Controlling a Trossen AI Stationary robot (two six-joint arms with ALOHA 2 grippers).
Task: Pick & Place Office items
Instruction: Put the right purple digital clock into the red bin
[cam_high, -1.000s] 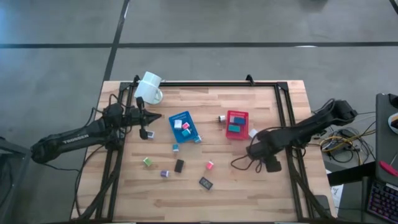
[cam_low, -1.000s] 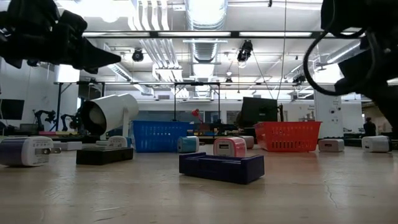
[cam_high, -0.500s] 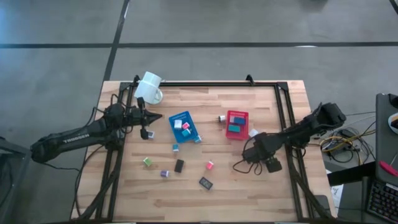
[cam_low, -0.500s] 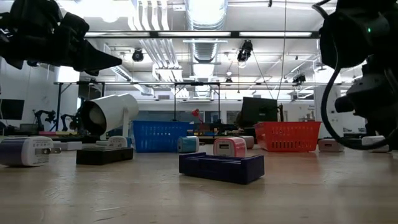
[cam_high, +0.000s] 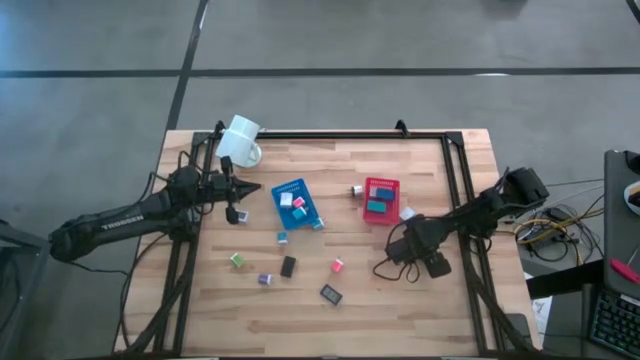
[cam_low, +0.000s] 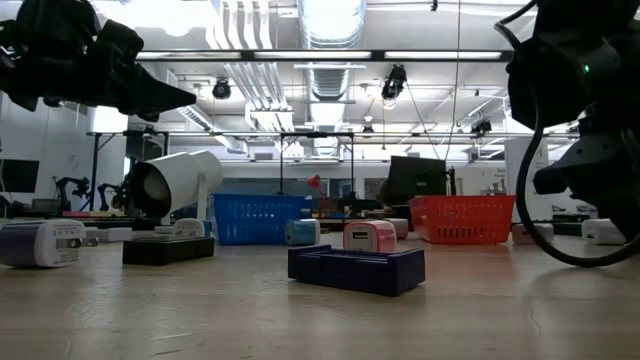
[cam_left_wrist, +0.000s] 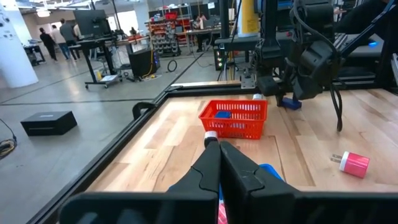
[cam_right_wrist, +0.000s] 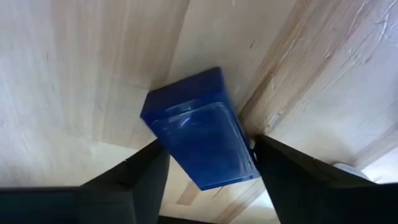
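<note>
Reaching down low near the red tray (cam_high: 381, 199), the right gripper (cam_right_wrist: 208, 163) has its jaws spread around a blue block (cam_right_wrist: 199, 127) lying on the wooden counter (cam_high: 400, 300). The left gripper (cam_high: 252, 187) waits beside the white mug (cam_high: 240, 141), jaws pressed together. Other small blocks lie scattered mid-counter.

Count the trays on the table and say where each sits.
2. The blue tray lies near the middle of the table; the red tray lies apart, toward the right arm. None seems hidden.
</note>
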